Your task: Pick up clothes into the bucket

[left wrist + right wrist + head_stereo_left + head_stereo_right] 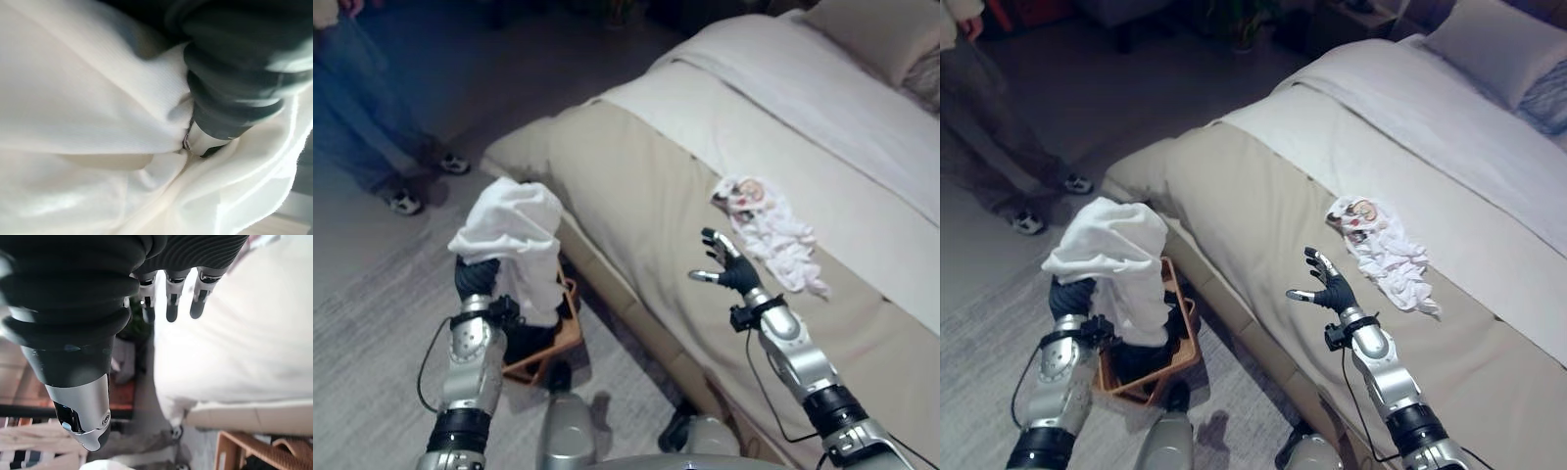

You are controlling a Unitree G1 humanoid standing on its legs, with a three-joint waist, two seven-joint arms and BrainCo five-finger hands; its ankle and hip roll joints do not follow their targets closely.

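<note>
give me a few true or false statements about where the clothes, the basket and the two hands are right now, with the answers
1. The left hand holds a white garment above the woven basket. True.
2. The basket sits on top of the bed. False: it stands on the floor beside the bed.
3. A crumpled pink and white garment lies on the bed. True.
4. The right hand is clamped on the pink and white garment. False: it is open above the bed cover, short of that garment and apart from it.
5. A person stands on the floor beyond the basket. True.
</note>
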